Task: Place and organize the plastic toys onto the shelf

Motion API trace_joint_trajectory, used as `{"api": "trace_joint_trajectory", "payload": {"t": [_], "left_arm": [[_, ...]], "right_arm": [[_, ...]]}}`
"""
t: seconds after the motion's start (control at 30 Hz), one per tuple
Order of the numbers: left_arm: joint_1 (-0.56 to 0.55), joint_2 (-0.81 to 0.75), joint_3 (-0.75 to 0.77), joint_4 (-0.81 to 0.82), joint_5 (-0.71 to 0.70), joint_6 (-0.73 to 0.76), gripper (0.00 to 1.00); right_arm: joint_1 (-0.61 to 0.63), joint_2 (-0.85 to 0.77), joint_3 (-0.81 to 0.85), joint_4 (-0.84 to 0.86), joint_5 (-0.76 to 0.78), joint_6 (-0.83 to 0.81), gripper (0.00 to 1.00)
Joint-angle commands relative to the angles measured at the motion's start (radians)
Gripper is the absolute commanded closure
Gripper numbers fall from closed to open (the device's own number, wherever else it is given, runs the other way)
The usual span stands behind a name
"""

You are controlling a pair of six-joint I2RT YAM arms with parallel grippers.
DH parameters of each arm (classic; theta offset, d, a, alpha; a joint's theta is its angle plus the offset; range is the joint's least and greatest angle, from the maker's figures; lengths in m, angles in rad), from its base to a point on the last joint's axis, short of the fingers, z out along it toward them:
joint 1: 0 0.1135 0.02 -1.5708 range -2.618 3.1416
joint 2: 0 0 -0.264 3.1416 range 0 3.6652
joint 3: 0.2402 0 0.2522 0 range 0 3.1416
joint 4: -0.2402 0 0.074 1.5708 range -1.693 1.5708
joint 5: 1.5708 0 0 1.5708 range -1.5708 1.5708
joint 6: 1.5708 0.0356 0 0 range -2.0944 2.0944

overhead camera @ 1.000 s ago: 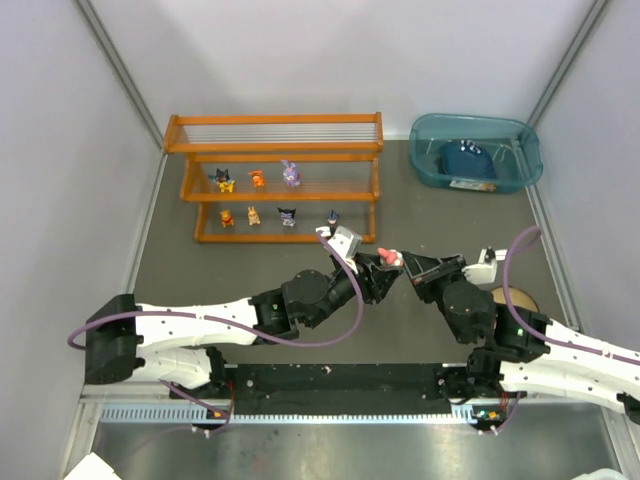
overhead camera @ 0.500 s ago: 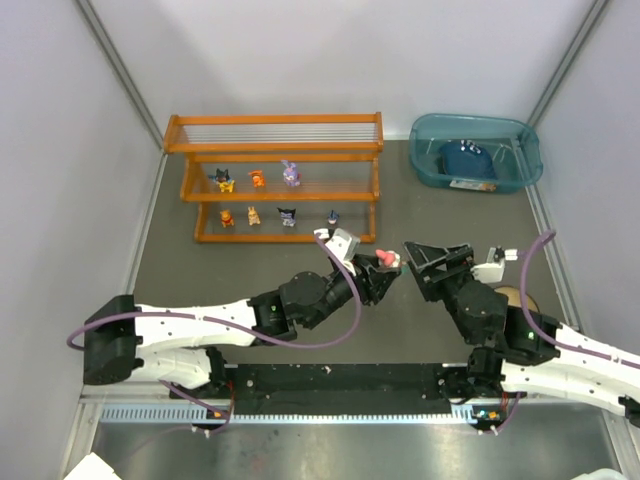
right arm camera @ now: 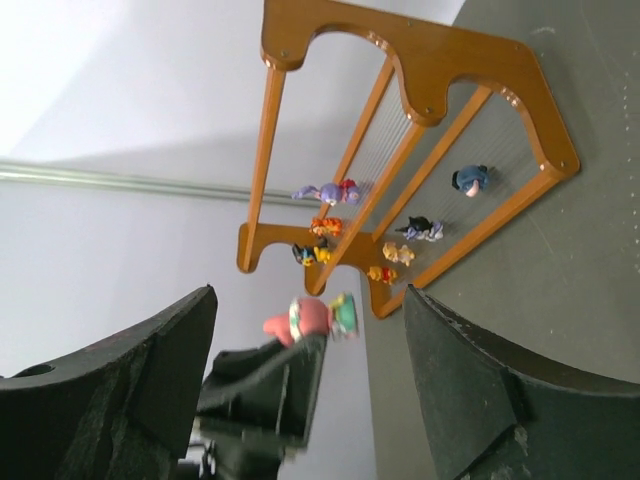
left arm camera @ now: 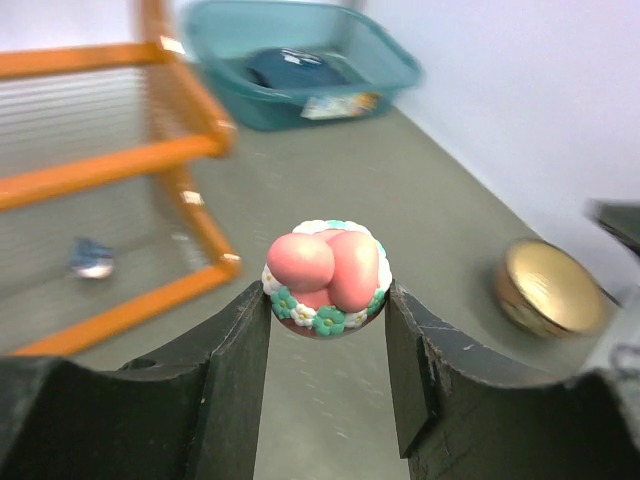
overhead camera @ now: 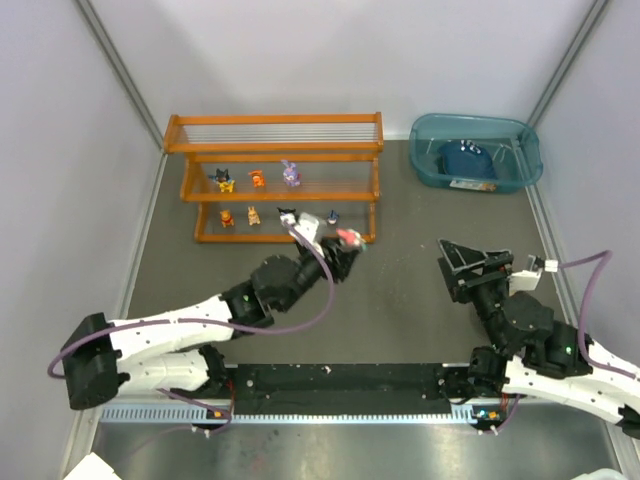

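Before the shelf [overhead camera: 272, 119], left pincer [left arm camera: 327, 293] clamps a pink toy [left arm camera: 325, 268]; right pincer [overhead camera: 463, 265] gapes empty; teal bin's [overhead camera: 425, 130] label [overhead camera: 470, 184] unreadable.

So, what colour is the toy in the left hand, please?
Pink toy, flowered rim; left wrist view.

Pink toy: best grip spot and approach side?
Grip the pink toy at its round flowered rim, from two opposite sides, coming in level, as the left hand holds it now. The pink top is lumpy; the rim is widest and evenly round.
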Motion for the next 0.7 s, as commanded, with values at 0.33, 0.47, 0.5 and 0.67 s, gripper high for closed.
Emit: {"api": "trace_joint_trajectory", "payload": {"t": [0.33, 0.47, 0.5, 0.67], "left_arm": [[0.433, 0.285, 0.248, 0.075, 0.181, 0.114, 1.0], [0.462, 0.386, 0.319, 0.086, 0.186, 0.117, 1.0], [0.465, 0.4, 0.33, 0.088, 0.188, 0.117, 1.0], [0.473, 0.487, 0.405, 0.091, 0.186, 0.125, 1.0]], "right_arm": [[0.012, -0.168, -0.06, -0.169, 0.078, -0.034, 0.27], [0.012, -0.182, -0.06, -0.198, 0.096, -0.04, 0.27], [0.013, -0.188, -0.06, -0.201, 0.099, -0.041, 0.27], [0.012, -0.214, -0.069, -0.22, 0.131, -0.049, 0.27]]}}
